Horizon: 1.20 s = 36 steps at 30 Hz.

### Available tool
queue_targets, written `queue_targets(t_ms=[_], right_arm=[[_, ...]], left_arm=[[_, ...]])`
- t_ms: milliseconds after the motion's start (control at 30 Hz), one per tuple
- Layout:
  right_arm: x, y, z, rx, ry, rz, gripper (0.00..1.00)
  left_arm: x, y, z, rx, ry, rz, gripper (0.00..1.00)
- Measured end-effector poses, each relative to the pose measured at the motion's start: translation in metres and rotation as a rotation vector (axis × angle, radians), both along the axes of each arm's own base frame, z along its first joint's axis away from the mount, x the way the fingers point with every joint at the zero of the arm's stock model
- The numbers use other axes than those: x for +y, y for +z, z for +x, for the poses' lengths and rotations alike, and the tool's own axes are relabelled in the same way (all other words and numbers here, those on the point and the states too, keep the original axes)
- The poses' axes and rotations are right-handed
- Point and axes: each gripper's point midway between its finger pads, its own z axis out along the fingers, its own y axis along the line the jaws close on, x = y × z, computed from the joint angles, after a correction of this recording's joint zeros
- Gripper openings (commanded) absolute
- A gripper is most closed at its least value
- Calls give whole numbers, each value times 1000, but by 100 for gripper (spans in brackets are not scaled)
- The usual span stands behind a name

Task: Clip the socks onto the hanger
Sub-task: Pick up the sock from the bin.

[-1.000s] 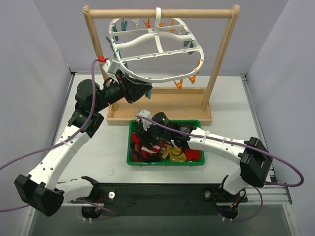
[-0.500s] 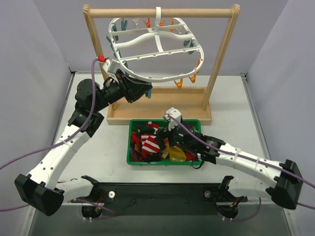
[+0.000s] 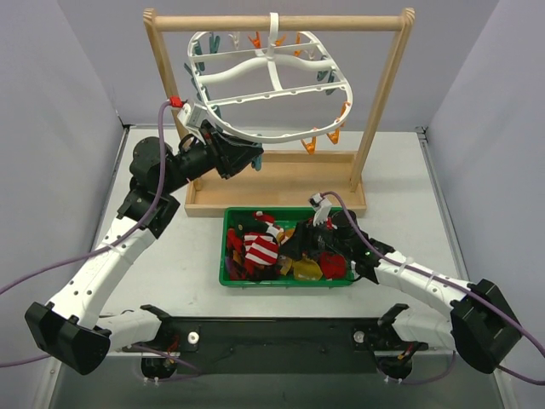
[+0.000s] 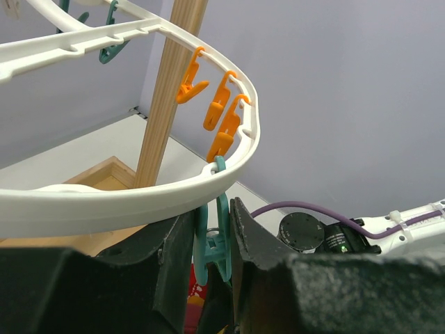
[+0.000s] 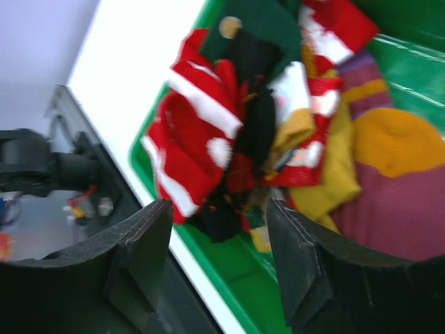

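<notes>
Left gripper (image 4: 208,247): pinching the teal clip (image 4: 212,236) that is dangling under the hanger (image 4: 139,202) rim.
Hanger: hanging by its hook from the wooden rack (image 3: 380,111), its near rim dipping low.
Socks (image 3: 262,249): lying heaped in the green bin (image 3: 285,281); none clipped yet.
Right gripper (image 5: 219,209): hovering over the heap, jaws spread, holding nothing.
Risk: closing into the tangle could be lifting several socks together; a swinging hanger could be pulling the clip out of the pinch.
</notes>
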Motion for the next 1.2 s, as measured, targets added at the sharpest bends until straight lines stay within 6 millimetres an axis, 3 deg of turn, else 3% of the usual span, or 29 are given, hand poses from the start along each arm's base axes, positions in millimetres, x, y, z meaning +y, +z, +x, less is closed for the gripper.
queue_targets(t_ms=[167,367,600,967,1033,1067,1200], right_arm=[[12,9,-3,54,42,122,51],[22,1,-7,135,82,163,47],[24,-1,-8,153,90,172,24],[29,1,-7,97,90,150,29],[31,2,-8,96,95,150,15],[32,3,-7,91,97,152,2],[36,7,-7,59,99,141,0]], left_arm=[[0,0,0,-2,1,3,0],[0,0,0,-4,1,3,0],[0,0,0,-4,1,3,0],[0,0,0,-3,1,3,0],[0,0,0,-4,1,3,0],[0,1,0,-5,1,2,0],[0,1,0,-9,3,6,0]])
